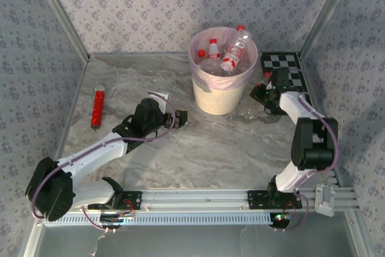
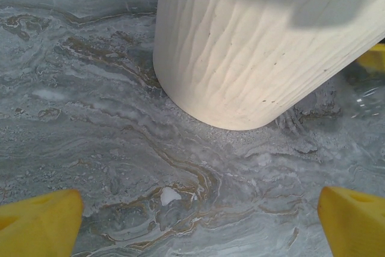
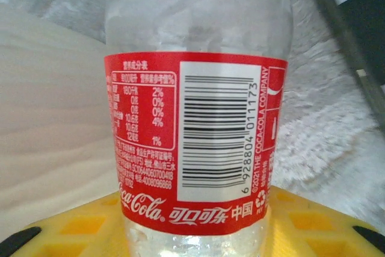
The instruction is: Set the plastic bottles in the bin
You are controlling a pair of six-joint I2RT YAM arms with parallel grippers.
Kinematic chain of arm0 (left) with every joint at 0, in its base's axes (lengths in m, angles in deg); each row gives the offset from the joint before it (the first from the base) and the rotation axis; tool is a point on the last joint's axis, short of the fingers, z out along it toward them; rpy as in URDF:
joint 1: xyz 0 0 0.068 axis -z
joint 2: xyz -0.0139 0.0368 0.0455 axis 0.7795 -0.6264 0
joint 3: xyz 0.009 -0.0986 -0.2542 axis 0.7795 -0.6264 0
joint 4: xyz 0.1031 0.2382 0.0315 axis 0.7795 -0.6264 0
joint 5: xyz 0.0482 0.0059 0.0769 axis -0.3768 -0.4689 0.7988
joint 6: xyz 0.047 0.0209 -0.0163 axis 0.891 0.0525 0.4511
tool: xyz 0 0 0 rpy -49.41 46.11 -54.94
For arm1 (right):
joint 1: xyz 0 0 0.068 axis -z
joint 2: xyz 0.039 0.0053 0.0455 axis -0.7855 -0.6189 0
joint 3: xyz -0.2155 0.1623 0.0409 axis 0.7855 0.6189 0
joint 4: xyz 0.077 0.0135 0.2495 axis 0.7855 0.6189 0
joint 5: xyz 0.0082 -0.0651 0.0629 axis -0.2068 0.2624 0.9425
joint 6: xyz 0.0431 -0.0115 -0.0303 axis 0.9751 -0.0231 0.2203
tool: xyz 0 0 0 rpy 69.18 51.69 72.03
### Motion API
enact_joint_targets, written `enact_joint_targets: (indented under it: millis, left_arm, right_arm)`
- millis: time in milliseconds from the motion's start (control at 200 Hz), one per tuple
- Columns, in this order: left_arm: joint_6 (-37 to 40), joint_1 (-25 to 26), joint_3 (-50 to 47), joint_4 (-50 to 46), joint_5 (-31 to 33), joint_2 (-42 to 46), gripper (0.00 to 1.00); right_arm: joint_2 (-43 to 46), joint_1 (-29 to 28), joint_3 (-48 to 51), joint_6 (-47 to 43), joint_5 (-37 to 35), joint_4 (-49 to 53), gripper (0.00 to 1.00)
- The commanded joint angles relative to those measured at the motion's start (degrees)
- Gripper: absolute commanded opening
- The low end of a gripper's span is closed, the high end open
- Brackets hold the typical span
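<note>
The cream-white bin [image 1: 219, 94] with its pink liner stands at the back middle and holds several clear plastic bottles [image 1: 232, 53] with red caps and labels. My right gripper [image 1: 263, 91] sits just right of the bin, shut on one more bottle [image 3: 192, 130] with a red-and-white label; its red cap [image 1: 267, 75] pokes up beside the bin. The bin's ribbed wall [image 3: 48, 118] lies left of that bottle. My left gripper [image 1: 179, 117] is raised above the table left of the bin, open with nothing between its yellow fingertips [image 2: 39, 224]. The bin wall [image 2: 252, 46] stands just ahead of it.
A long red tube with a white end [image 1: 97, 108] lies at the far left of the marble table [image 1: 210, 148]. A black-and-white chequered board [image 1: 290, 67] lies at the back right, behind the right arm. Patterned walls close in three sides.
</note>
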Motion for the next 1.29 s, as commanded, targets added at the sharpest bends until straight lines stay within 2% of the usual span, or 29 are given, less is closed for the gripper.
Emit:
enact_joint_targets:
  millis: [0, 165, 210, 370, 480, 590, 760, 1050, 1200, 1290]
  left_arm:
    - [-0.8, -0.17, 2.49, 2.16, -1.23, -0.59, 1.0]
    - [-1.73, -0.15, 2.07, 3.55, -1.6, -1.45, 1.0]
    - [-1.9, -0.2, 1.9, 3.95, -1.6, -1.7, 1.0]
    - [-3.71, -0.33, 1.63, 5.79, 0.12, -2.02, 0.99]
    - [-4.73, -0.58, 1.54, 6.47, 1.0, -1.85, 0.99]
    - [-5.42, -0.72, 1.46, 5.81, 1.09, -1.15, 0.99]
    - [-6.16, -0.77, -0.29, 4.42, 1.82, 2.42, 0.99]
    - [-5.47, -1.24, -2.14, 0.2, 4.18, 8.98, 0.99]
    - [-5.64, -1.39, -2.56, -0.14, 4.21, 10.06, 0.99]
    - [-5.73, -1.39, -2.93, -0.12, 4.3, 10.37, 0.99]
  right_arm:
    - [8.41, -0.42, -2.68, -6.31, -6.89, 10.64, 0.36]
    - [21.56, -0.3, -4.52, -10.14, -10.37, 21.49, 0.34]
    - [24.63, -0.41, -7.83, -12.1, -10.17, 23.77, 0.33]
    - [31.79, -1.33, -16.22, -16.62, -5.3, 28.24, 0.32]
    - [31.86, -4.54, -23.3, -20.02, -0.66, 26.51, 0.32]
    - [27.11, -9.85, -31.33, -25.34, -1.24, 24.95, 0.3]
    - [13.57, -14.91, -44.31, -31.32, -0.05, 25.29, 0.3]
    - [-8.24, -17.37, -62.66, -34.1, 3.82, 27.25, 0.28]
    - [-16.88, -18.25, -71.52, -33.45, 2.21, 33.84, 0.27]
    - [-18.96, -18.42, -72.63, -32.38, 2.18, 36.74, 0.29]
